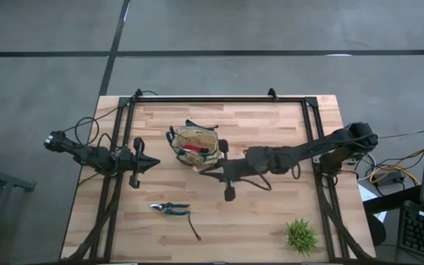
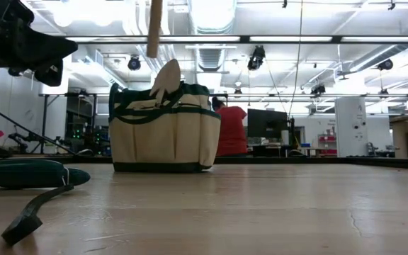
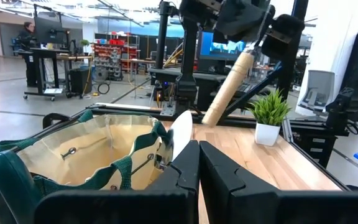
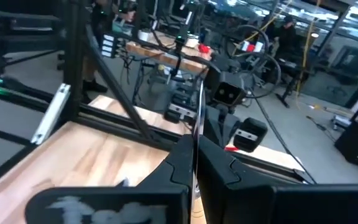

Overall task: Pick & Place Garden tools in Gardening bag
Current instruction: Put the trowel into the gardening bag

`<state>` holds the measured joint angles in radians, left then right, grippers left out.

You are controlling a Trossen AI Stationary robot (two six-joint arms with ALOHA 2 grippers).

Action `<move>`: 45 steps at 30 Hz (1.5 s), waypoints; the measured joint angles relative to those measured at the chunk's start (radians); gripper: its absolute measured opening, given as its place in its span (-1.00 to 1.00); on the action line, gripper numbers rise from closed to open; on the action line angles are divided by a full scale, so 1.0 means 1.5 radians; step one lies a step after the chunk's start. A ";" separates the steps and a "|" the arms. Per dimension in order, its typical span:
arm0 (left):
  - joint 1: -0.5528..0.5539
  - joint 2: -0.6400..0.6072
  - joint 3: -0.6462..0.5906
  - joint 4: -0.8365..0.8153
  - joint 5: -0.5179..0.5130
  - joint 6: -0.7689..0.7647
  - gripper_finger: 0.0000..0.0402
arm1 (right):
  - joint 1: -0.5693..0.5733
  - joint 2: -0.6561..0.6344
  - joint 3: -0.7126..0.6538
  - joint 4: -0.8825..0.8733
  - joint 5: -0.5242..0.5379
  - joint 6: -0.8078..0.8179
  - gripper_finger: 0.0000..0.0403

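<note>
Gardening bag (image 2: 163, 134): tan matt cloth with dark green fabric trim. Trowel (image 3: 229, 90): pale wooden handle, smooth silver metal blade. Table (image 1: 271, 221): light, smooth wood planks.

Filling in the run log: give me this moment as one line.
right claw: shut on trowel, handle over gardening bag mouth | left claw: shut, waiting beside bag | pruners: on table

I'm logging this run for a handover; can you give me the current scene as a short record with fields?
Right gripper: shut on the trowel, over the bag's edge
Trowel: blade up, handle down over the gardening bag rim
Left gripper: shut, empty, waiting beside the bag
Still on table: green-handled pruners
Non-task: potted plant at a table corner
</note>
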<state>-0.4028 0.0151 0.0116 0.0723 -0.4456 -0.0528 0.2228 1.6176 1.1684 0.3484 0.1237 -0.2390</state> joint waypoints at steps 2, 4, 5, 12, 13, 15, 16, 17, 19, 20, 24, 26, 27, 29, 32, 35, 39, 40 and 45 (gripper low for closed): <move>0.000 0.000 0.000 0.000 0.000 0.000 -0.94 | -0.012 0.015 0.002 0.016 -0.001 -0.001 -0.96; 0.000 0.000 0.000 0.000 0.000 0.000 -0.94 | -0.024 0.029 0.002 0.027 -0.002 -0.002 -0.96; 0.000 0.000 0.000 0.000 0.000 0.000 -0.94 | -0.031 0.036 0.002 0.036 -0.003 -0.004 -0.96; 0.000 0.000 0.000 0.000 0.000 0.000 -0.94 | -0.068 0.065 0.002 0.066 -0.003 -0.011 -0.96; 0.000 0.000 0.000 0.000 0.000 0.000 -0.94 | -0.073 0.067 0.002 0.064 -0.003 -0.007 -0.96; 0.000 0.000 0.000 0.000 0.000 0.000 -0.94 | -0.084 0.070 0.001 0.063 -0.011 0.002 -0.96; 0.000 0.000 0.000 0.000 0.000 0.000 -0.94 | -0.089 0.071 0.001 0.064 -0.020 0.010 -0.96; 0.000 0.000 0.000 0.000 0.000 0.000 -0.94 | -0.095 0.072 0.001 0.064 -0.029 0.019 -0.96; 0.000 0.000 0.000 0.000 0.000 0.000 -0.94 | -0.103 0.076 0.001 0.064 -0.036 0.034 -0.96; 0.000 0.000 0.000 0.001 0.000 0.000 -0.94 | -0.107 0.079 0.001 0.064 -0.038 0.038 -0.96; 0.000 0.000 0.000 0.001 0.000 0.000 -0.94 | -0.117 0.098 0.000 0.066 -0.038 0.045 -0.96; 0.000 0.000 0.000 0.001 0.000 0.000 -0.94 | -0.120 0.109 0.001 0.066 -0.038 0.045 -0.96; 0.000 0.000 0.000 0.001 0.000 0.000 -0.94 | -0.120 0.114 0.002 0.068 -0.038 0.047 -0.96; 0.000 0.000 0.000 0.001 0.000 0.000 -0.94 | -0.121 0.119 0.002 0.069 -0.038 0.050 -0.96; 0.000 0.000 0.000 0.001 0.000 0.000 -0.94 | -0.121 0.122 0.002 0.071 -0.038 0.050 -0.96; 0.000 0.001 0.000 0.001 0.000 0.000 -0.94 | -0.122 0.122 0.003 0.074 -0.038 0.057 -0.96; 0.000 0.000 0.000 0.001 0.000 0.000 -0.94 | -0.122 0.122 0.003 0.077 -0.045 0.071 -0.96; 0.000 0.001 0.000 0.001 0.000 0.000 -0.94 | -0.122 0.122 0.003 0.077 -0.046 0.072 -0.96; 0.000 0.001 0.000 0.001 0.000 0.000 -0.94 | -0.131 0.123 0.002 0.076 -0.046 0.073 -0.96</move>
<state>-0.4026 0.0158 0.0116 0.0734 -0.4457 -0.0528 0.0268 1.8023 1.1708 0.4620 0.0547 -0.1302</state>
